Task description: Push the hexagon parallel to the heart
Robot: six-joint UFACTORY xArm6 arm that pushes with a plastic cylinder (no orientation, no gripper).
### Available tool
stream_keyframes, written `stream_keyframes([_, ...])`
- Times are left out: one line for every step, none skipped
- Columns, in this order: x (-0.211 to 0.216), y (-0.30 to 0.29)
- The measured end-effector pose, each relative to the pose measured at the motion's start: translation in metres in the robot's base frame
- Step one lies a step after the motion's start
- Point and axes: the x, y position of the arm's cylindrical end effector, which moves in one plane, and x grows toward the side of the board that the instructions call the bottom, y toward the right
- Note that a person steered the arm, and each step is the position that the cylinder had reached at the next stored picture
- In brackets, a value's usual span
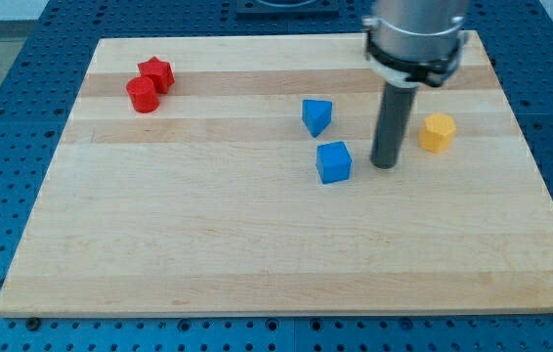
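Note:
A yellow hexagon block (438, 132) lies on the wooden board (257, 254) at the view's right. My tip (384, 165) rests on the board just left of the hexagon, a small gap away. It is also just right of a blue cube (334, 161). I see no heart-shaped block in this view; the arm's body at the view's top hides part of the board.
A blue triangle block (317, 115) lies above and left of the blue cube. A red star (156, 72) and a red round block (143, 95) touch each other at the view's top left. The board's edges border a blue perforated table.

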Motion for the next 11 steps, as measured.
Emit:
stream_keyframes([-0.019,0.033])
stream_keyframes([-0.050,0.052])
stream_keyframes([-0.061,0.059])
stream_keyframes([-0.040,0.054])
stream_keyframes([-0.036,0.079])
stream_keyframes([-0.049,0.106])
stream_keyframes([-0.075,0.112])
stream_keyframes([-0.110,0.112])
stream_keyframes([-0.138,0.112])
stream_keyframes([-0.134,0.116])
stream_keyframes([-0.131,0.148])
